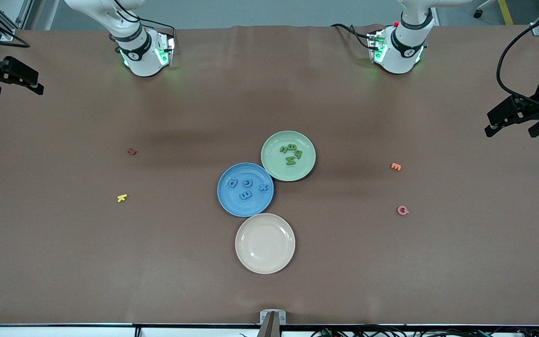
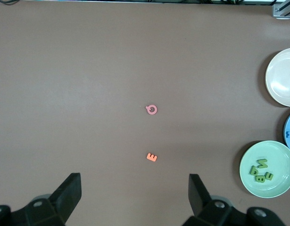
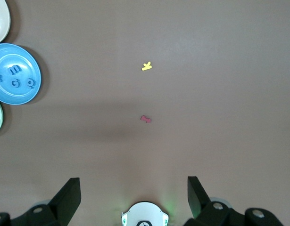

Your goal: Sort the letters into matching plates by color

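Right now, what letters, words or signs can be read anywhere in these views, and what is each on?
"K": yellow letter, on the table.
"E": orange letter, on the table.
"Q": pink letter, on the table.
"X", "G", "B", "P" or "D": blue letters in the blue plate.
"B", "M": among the green letters in the green plate; the rest are unclear.
Red letter: unreadable.
No printed labels readable.
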Robot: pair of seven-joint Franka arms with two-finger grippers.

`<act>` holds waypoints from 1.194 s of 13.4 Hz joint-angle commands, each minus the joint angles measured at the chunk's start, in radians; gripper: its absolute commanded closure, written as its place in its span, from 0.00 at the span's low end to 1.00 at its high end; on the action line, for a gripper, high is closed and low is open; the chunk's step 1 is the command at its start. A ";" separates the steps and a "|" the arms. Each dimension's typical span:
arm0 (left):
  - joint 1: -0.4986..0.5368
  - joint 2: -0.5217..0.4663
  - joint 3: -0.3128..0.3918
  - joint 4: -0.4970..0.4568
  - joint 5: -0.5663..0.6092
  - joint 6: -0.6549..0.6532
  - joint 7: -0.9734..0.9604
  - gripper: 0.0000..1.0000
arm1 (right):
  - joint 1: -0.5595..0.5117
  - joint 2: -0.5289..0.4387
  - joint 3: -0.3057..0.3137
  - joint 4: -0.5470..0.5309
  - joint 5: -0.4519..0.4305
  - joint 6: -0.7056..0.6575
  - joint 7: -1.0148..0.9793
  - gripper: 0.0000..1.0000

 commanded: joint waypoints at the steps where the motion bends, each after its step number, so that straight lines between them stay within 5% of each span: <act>1: -0.001 -0.002 0.001 0.012 0.012 -0.017 -0.003 0.00 | -0.026 -0.026 0.018 -0.026 0.019 0.018 -0.011 0.00; 3: -0.001 -0.002 0.000 0.012 0.012 -0.017 -0.003 0.00 | -0.075 -0.029 0.080 -0.026 0.017 0.018 -0.011 0.00; 16: -0.001 -0.002 0.001 0.012 0.016 -0.027 -0.002 0.00 | -0.072 -0.038 0.076 -0.030 0.023 0.035 -0.011 0.00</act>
